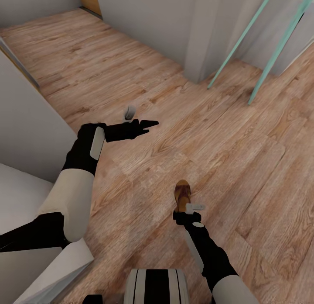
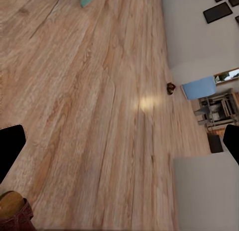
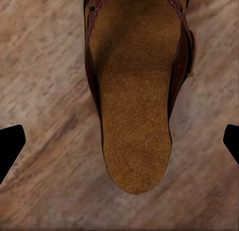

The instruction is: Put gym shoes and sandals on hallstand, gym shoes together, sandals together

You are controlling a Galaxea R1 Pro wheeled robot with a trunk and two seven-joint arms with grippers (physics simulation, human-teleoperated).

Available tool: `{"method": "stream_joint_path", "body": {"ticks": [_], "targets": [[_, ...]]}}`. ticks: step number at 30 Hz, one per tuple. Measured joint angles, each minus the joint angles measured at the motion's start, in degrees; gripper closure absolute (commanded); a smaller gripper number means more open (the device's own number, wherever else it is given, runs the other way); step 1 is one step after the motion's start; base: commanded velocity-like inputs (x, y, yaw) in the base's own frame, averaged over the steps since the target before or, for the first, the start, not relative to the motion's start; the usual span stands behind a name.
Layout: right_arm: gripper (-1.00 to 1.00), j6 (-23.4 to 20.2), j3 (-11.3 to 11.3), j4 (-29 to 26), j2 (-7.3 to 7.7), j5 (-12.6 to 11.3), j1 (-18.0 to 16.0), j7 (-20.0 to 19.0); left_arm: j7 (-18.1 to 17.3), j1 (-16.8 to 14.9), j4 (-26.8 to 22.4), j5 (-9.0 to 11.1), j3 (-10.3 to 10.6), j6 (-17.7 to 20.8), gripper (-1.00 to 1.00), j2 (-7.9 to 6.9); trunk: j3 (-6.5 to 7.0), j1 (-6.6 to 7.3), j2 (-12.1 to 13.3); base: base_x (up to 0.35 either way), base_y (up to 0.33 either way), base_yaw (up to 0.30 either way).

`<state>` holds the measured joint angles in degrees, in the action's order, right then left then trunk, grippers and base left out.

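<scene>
1. Brown sandal (image 1: 182, 193) lies flat on the corridor floor (image 1: 244, 164), straight ahead of the robot's base, insole up.
2. Right tool (image 1: 185, 209) hovers directly above that sandal's near end. In the right wrist view the tan insole (image 3: 134, 116) sits between the two dark fingertips (image 3: 10, 146), fingers spread wide either side, not touching it. Tool is apart, holding nothing.
3. Dark reddish-brown strap (image 3: 181, 52) runs along the sandal's edge at the far part of that view; wood-grain planks show all around the sole.
4. Left tool (image 1: 146, 125) is stretched forward and out over bare floor, well apart from the sandal, arm raised level. Head view shows its fingers close together at the tip; left wrist view shows the two black fingertips (image 2: 11, 149) at opposite edges of the frame, so it reads as apart, nothing between them.
5. Left wrist view also catches part of a brown sandal (image 2: 14, 213) at the frame corner, on the floor.
6. Small dark object (image 2: 171, 87) lies further down the corridor near a pale wall; too small to identify.
7. Two teal poles (image 1: 244, 37) slant up from the floor at the far right, next to a grey wall (image 1: 174, 29).
8. White unit (image 1: 26, 195) sits against the robot's left side.
</scene>
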<state>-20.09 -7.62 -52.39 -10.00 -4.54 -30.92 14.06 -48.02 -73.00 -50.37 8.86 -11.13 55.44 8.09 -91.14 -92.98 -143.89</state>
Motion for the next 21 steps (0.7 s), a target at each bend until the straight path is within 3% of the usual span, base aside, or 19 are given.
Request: {"method": "stream_joint_path", "body": {"ticks": [16,21], "targets": [[-1.0,-0.06,0.0,-0.02,0.0,0.04,0.0,-0.03,0.01,-0.04,0.0,0.02,0.07,0.06,-1.0,0.12,-5.0,-0.41,-0.22,0.0,0.0,0.0],[-1.0,-0.08,0.0,-0.2,0.0,0.07,0.0,-0.06,0.02,-0.08,-0.04,0.08,0.02,0.11,-1.0,0.18,-5.4,-0.41,-0.22,0.0,0.0,0.0]]}}
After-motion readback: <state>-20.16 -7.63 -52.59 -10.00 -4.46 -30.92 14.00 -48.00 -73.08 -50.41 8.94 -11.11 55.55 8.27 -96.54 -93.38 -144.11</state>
